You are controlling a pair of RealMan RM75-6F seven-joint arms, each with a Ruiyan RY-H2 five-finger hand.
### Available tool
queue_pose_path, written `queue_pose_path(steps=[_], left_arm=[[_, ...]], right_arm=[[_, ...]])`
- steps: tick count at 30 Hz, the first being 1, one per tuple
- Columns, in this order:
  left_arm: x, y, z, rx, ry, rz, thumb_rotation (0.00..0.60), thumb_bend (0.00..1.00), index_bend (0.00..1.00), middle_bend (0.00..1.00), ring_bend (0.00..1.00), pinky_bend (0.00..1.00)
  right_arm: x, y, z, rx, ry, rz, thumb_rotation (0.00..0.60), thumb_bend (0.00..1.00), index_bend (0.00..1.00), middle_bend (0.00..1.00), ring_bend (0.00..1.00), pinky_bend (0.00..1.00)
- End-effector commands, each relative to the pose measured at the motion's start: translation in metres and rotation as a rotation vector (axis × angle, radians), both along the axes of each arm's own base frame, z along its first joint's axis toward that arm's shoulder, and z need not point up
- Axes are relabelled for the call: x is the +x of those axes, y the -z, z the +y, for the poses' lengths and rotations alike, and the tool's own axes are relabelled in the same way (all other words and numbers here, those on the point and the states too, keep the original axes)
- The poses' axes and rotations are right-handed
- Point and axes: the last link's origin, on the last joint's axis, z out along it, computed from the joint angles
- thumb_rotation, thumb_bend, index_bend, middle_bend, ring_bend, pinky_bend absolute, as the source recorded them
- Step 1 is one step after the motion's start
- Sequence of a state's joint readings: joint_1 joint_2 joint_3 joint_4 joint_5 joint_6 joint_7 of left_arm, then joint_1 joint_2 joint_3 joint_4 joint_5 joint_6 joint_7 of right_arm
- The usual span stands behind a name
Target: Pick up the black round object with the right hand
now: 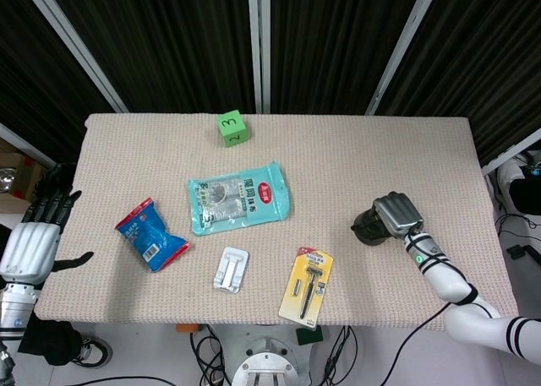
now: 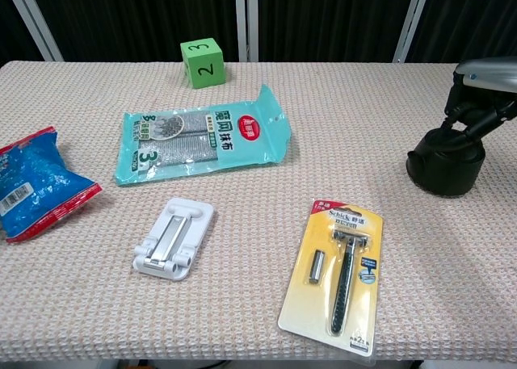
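Note:
The black round object (image 1: pixel 365 228) stands on the table near the right side, also in the chest view (image 2: pixel 444 165). My right hand (image 1: pixel 397 214) sits over its right and top part, fingers curled down and closed on its upper rim (image 2: pixel 467 119). The object's base rests on the cloth. In the chest view the fingers and part of the silver back of the right hand (image 2: pixel 481 82) show at the frame's right border. My left hand (image 1: pixel 34 234) hangs off the table's left edge, fingers apart and empty.
A razor pack (image 1: pixel 306 286) lies left of and nearer than the black object. A white holder (image 1: pixel 230 269), a teal packet (image 1: pixel 239 197), a blue packet (image 1: pixel 150 234) and a green cube (image 1: pixel 231 127) lie further left. The table's right edge (image 1: pixel 497 234) is close.

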State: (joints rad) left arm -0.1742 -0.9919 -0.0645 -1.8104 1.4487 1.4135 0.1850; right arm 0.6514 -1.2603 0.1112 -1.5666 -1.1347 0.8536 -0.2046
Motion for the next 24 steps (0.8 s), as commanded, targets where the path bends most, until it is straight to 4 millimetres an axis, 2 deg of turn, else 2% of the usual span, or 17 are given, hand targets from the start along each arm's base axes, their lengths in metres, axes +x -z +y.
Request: queue_pose_path(steps=[1,9,14,24], left_arm=[[0.0,0.0,0.0,0.0,-0.001,0.0,0.521,0.0,0.06,0.02,0.02,0.13],[0.001,0.001,0.0,-0.002,0.002,0.002,0.519,0.0,0.06,0.02,0.02,0.13],[0.001,0.002,0.0,-0.002,0.004,0.002,0.52,0.0,0.06,0.02,0.02,0.13],[0.001,0.002,0.0,-0.001,0.003,0.003,0.521,0.0,0.06,0.02,0.02,0.13]], right_arm=[[0.002,-0.001,0.0,-0.041,-0.03,-0.037,0.375,0.18,1.0,1.0,1.0,0.43],[0.009,-0.008,0.001,-0.121,-0.116,-0.101,0.376,0.18,1.0,1.0,1.0,0.56],[0.013,-0.011,0.002,-0.151,-0.158,-0.13,0.376,0.24,1.0,1.0,1.0,0.61],[0.028,-0.014,0.006,-0.162,-0.207,-0.168,0.375,0.33,1.0,1.0,1.0,0.64]])
